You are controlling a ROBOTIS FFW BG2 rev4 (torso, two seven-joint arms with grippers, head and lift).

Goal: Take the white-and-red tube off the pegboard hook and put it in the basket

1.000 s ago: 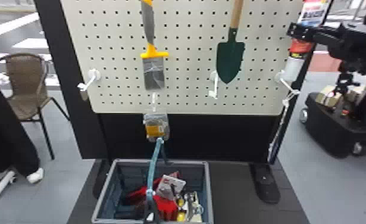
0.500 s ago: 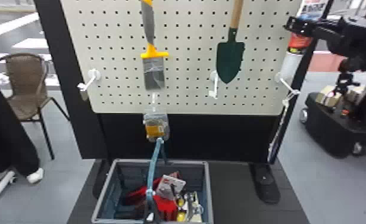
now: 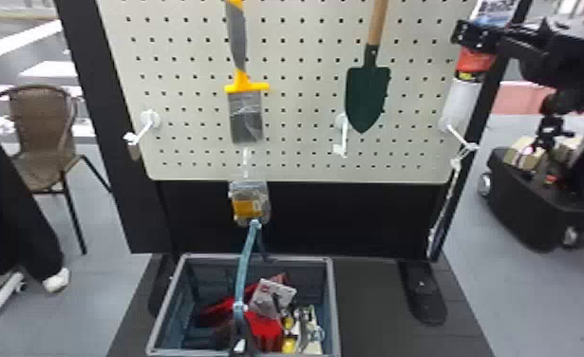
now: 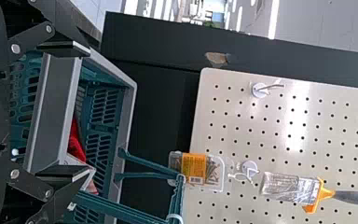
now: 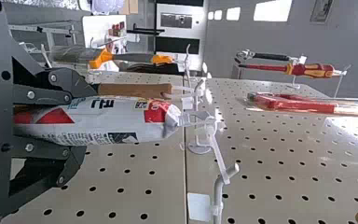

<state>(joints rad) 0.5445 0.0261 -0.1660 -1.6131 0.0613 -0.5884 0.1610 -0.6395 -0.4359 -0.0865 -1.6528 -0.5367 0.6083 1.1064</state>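
At the pegboard's upper right in the head view, my right gripper (image 3: 476, 39) is around the white-and-red tube (image 3: 464, 92), which hangs upright. In the right wrist view the right gripper (image 5: 81, 121) is shut on the tube (image 5: 126, 119), a finger against each side. A pale tab at the tube's end overlaps a white hook (image 5: 197, 133); whether it is still threaded there I cannot tell. The basket (image 3: 333, 304) stands low in front of the board. Beside its rim (image 4: 129, 112), my left gripper (image 4: 84, 112) is open with nothing held.
A brush (image 3: 246, 114) and a green trowel (image 3: 365, 97) hang left of the tube. Below the brush is a packaged item (image 3: 249, 204); the basket's raised handle (image 3: 243, 270) reaches up to it. White hooks (image 3: 461, 137) jut forward. Red tools (image 3: 264, 327) lie in the basket.
In the head view my right gripper has risen a little and shifted slightly left, and the tube has gone up with it. The basket has stayed put.
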